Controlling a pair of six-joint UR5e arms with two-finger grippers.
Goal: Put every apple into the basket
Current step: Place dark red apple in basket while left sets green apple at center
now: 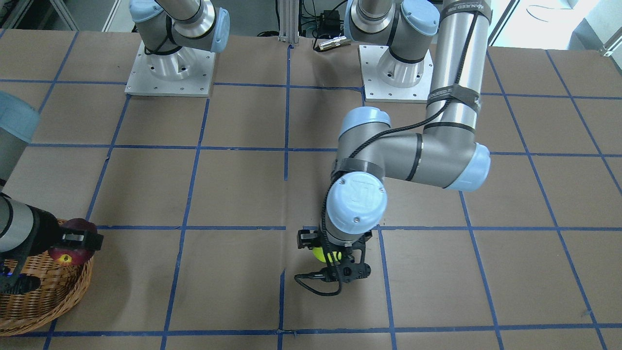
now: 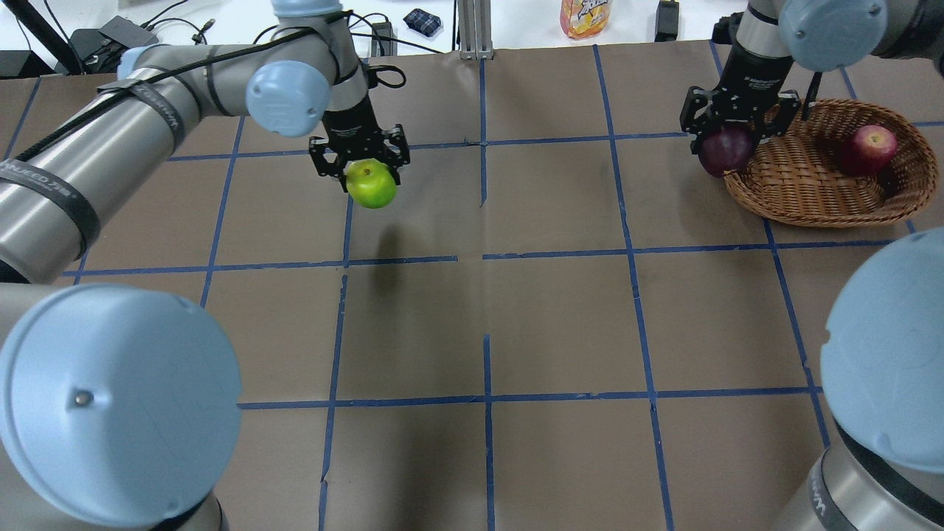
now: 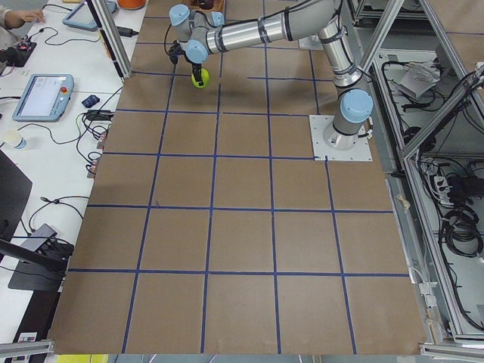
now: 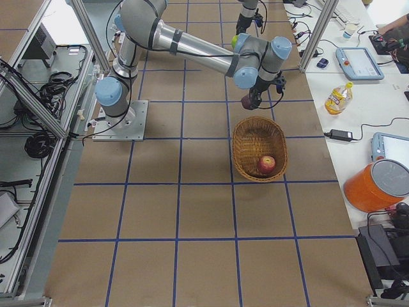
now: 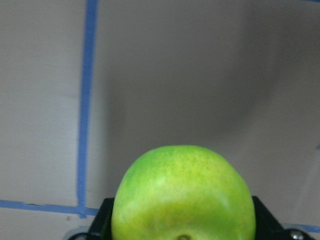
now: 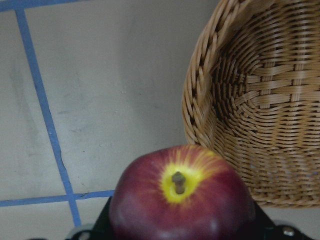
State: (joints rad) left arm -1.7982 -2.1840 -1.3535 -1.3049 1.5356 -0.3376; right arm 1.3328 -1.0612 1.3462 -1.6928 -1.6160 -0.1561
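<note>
As the scene stands: one apple lies in the basket and two are held up in the air, one by each arm.
Wicker basket (image 2: 826,217): it rests on the worktop (image 2: 560,317); every place below is given from it.
Red apple (image 2: 870,147): inside the basket, at the end far from both arms.
Right tool (image 2: 737,133): its fingers are closed around the maroon apple (image 2: 725,150), stem side towards the wrist camera, raised at the basket's near rim. In the right wrist view the apple seems more over the worktop than over the weave.
Left tool (image 2: 365,168): closed on the lime green apple (image 2: 372,186), lifted off the worktop and well apart from the basket, on the other side of the centre line.
Step, as I judge: bring the maroon apple past the rim and let it go; then the green one follows.
Risk 1: if the right tool opens here, the apple may hit the rim or fall outside and roll away.
Risk 2: if this tool goes too low, it can push or tip the light basket.
Risk 3: the green apple has a long way to travel; a quick swing can loosen the round fruit.
Risk 4: should both arms go to the same place, they may collide if the left arrives before the right leaves.
</note>
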